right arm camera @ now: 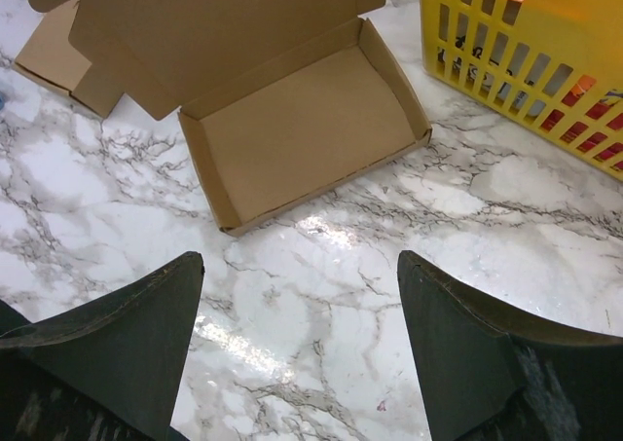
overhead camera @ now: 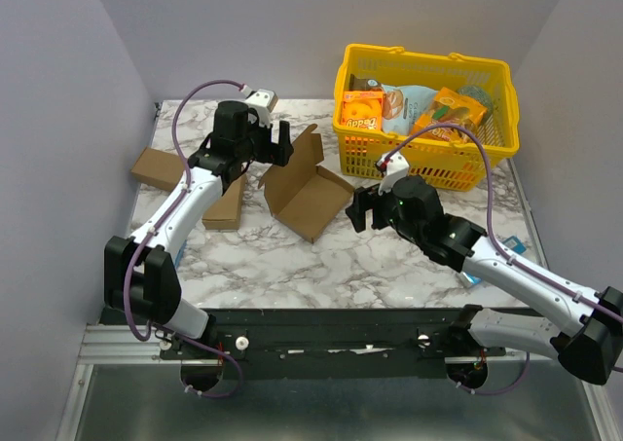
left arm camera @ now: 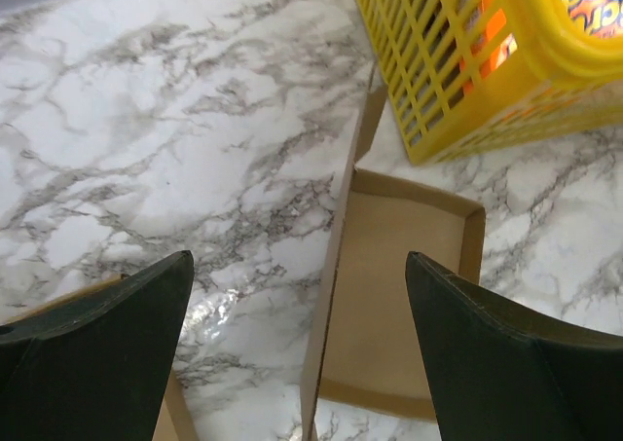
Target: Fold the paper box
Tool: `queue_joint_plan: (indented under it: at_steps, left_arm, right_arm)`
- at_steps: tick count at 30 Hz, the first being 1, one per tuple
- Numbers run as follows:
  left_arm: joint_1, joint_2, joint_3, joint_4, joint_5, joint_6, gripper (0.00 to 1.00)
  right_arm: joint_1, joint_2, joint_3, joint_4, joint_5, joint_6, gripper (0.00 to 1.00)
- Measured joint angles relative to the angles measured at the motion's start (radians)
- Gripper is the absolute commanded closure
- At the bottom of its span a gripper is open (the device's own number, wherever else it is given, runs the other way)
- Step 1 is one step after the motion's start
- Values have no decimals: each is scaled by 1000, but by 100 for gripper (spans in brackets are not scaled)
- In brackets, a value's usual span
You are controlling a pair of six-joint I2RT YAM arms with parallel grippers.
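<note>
A: Where it lies on the marble table (overhead camera: 292,266), how does the paper box (overhead camera: 307,193) stand?
B: Tray walls raised, lid flap open, mid-table, between the two grippers.
A: And the claws?
B: Left gripper (overhead camera: 271,151) above the lid's edge, right gripper (overhead camera: 362,207) near the right corner; both spread wide, holding nothing. Yellow basket (overhead camera: 428,159) behind.

Both arms reach forward and lean toward the middle; the left gripper (overhead camera: 276,151) and the right gripper (overhead camera: 361,207) each have fingers spread wide apart, holding nothing
</note>
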Motion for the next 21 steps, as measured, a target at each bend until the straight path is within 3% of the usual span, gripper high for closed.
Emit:
queue_joint_plan:
  at_steps: [1, 4, 7, 8, 11, 17, 21]
  left_arm:
    - [0, 12, 2, -12, 15, 2, 7]
    - [0, 46, 3, -41, 64, 9, 24]
    - [0, 90, 19, -77, 102, 13, 52]
    - [0, 102, 26, -84, 108, 22, 70]
    - [-3, 135, 35, -109, 125, 41, 87]
    - [-22, 97, -20, -120, 182, 112, 100]
    - [-48, 3, -104, -135, 227, 150, 100]
  right_arm:
    - [-3, -6, -6, -1, -1, 2, 12]
    - [-6, -22, -19, -2, -4, 2, 12]
    - [-10, -34, -26, -2, -5, 3, 12]
    - [-10, -38, -28, -1, -5, 3, 12]
    - [-10, -51, -41, -2, -6, 6, 12]
    - [-12, -80, -65, -3, -24, 14, 11]
    - [-17, -103, -68, -11, -33, 19, 10]
